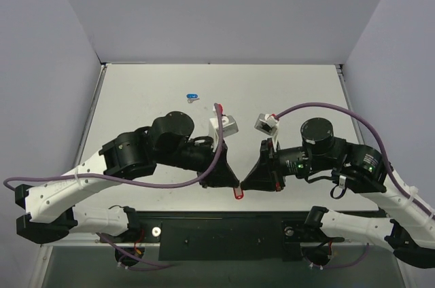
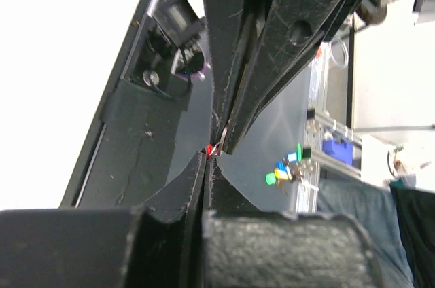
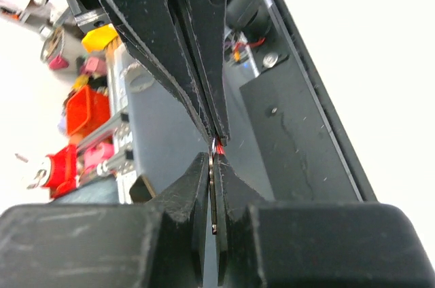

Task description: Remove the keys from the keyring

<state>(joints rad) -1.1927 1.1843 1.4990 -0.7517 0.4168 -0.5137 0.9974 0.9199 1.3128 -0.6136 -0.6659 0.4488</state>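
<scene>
Keyring (image 1: 237, 193) caught between both grippers, close to the near edge of the table (image 1: 292, 91). Left gripper (image 1: 233, 182) reaching in from the left, right gripper (image 1: 246, 183) from the right, tips meeting point to point. Left fingers pressed flat together, no gap showing, with a sliver of the red tag (image 2: 209, 149) nipped at their very end, so closed on the keyring. Right fingers likewise narrow, clamped on the key (image 3: 214, 196), seen edge-on from the right wrist as a thin silver strip running down between the pads. From above, red tag poking out beneath the meeting tips toward the near side; ring itself too small to make out. Key and ring joined or apart — impossible to tell. Blue-tagged key (image 1: 192, 96) lying alone farther up the table, well apart from both grippers. Purple cables (image 1: 326, 106) looping over each arm.
</scene>
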